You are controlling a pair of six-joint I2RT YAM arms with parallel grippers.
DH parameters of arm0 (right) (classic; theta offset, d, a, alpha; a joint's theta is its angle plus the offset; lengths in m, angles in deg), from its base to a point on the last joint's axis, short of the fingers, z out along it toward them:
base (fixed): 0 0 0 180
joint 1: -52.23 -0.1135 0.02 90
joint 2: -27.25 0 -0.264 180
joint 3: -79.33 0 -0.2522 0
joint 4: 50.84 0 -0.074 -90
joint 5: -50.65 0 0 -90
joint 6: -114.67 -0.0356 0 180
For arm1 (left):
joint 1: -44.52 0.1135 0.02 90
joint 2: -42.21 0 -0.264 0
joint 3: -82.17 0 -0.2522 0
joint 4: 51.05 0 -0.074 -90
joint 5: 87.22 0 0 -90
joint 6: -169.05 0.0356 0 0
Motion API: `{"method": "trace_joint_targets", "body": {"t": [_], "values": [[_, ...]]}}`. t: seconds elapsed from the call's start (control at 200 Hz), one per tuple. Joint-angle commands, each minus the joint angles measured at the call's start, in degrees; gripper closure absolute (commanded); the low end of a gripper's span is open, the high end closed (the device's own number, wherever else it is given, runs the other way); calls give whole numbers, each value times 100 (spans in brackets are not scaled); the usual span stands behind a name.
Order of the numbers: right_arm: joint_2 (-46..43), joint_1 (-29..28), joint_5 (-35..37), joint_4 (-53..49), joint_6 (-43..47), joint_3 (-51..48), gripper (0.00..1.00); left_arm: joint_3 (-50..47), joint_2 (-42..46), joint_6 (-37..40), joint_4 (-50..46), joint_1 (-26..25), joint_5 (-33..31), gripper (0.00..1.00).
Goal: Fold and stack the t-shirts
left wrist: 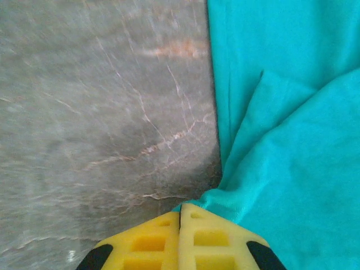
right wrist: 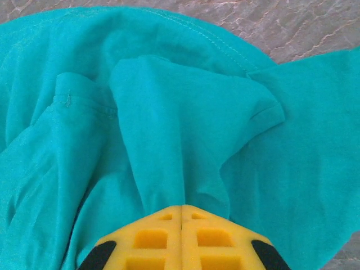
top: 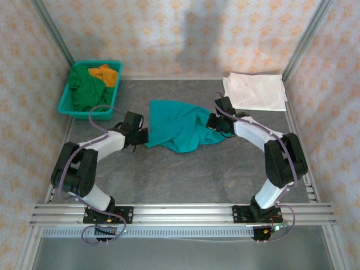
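A crumpled teal t-shirt (top: 179, 128) lies in the middle of the table between my two grippers. My left gripper (top: 144, 136) is at its left edge; in the left wrist view the yellow fingers (left wrist: 152, 242) are shut, with a corner of the teal cloth (left wrist: 292, 140) pinched at the tips (left wrist: 180, 209). My right gripper (top: 217, 122) is at the shirt's right side, shut (right wrist: 181, 208) on a fold of the teal cloth (right wrist: 169, 112) that rises in a ridge from the tips. A folded white t-shirt (top: 255, 91) lies flat at the back right.
A teal plastic basket (top: 66, 101) at the back left holds a dark green t-shirt (top: 84, 90) and an orange one (top: 107, 73). Patterned walls with metal posts close in the back and sides. Bare grey tabletop (top: 185, 180) lies in front of the shirt.
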Motion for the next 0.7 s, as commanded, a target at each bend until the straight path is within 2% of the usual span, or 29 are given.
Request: {"method": "trace_joint_targets", "body": {"t": [0.0, 0.25, 0.49, 0.696], "values": [[-315, 59, 145, 72, 25, -27, 100, -85, 693, -23, -190, 18, -622, 100], [-752, 107, 142, -107, 219, 149, 100, 185, 1611, 139, -749, 101, -888, 100], [-2435, 112, 829, -371, 1093, 303, 100, 980, 3112, 754, -1157, 112, -1419, 100], [-3734, 110, 1078, -632, 1464, 561, 100, 2115, 3712, 1144, -1703, 123, -1408, 100]]}}
